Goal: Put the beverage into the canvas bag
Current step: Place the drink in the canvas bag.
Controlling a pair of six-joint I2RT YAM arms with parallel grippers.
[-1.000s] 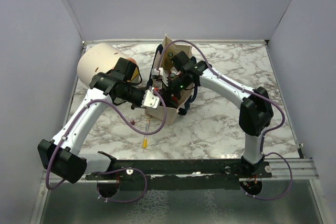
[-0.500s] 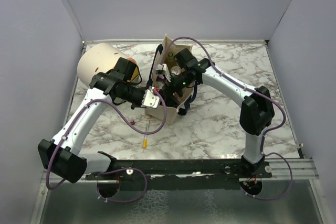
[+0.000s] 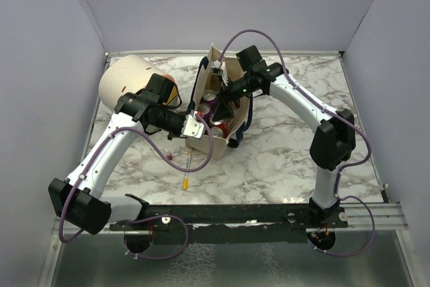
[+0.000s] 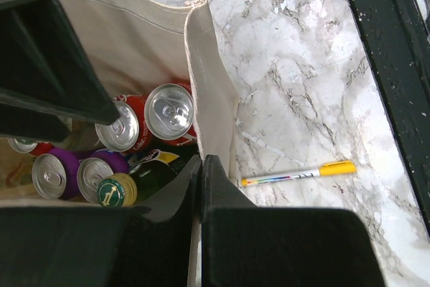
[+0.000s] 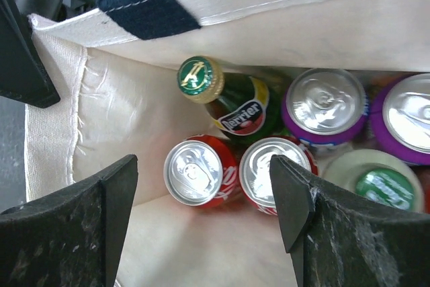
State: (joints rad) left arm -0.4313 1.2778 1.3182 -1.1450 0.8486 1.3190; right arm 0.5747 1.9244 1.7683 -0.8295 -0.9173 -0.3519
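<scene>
Perrier bottle [image 5: 232, 102] down in the canvas bag [image 3: 203, 144] among red and purple cans [image 5: 275, 166], bag upright mid-tabletop [image 4: 289, 85]. Left hand [image 4: 201, 173] clamped on the bag's near wall — right hand [image 5: 203, 166] spread wide, empty, above the mouth. Yellow-capped pen [image 4: 299, 173] just beside the bag.

The canvas bag [image 3: 205, 144] stands in the middle of the tabletop [image 3: 302, 159], with its mouth open upward. Inside, red cans [image 5: 275, 166], purple cans [image 5: 326, 107] and a green bottle [image 5: 232, 102] stand close together, and bare canvas shows beside the red cans and the bottle. The left gripper [image 4: 201, 166] pinches the bag wall facing the near edge. The right gripper [image 5: 201, 186] hangs spread over the mouth. A drum [image 3: 131, 82] fills the far left corner. A pen [image 3: 187, 169] lies near the bag, toward the near edge. Toward the right edge the marble is open.
</scene>
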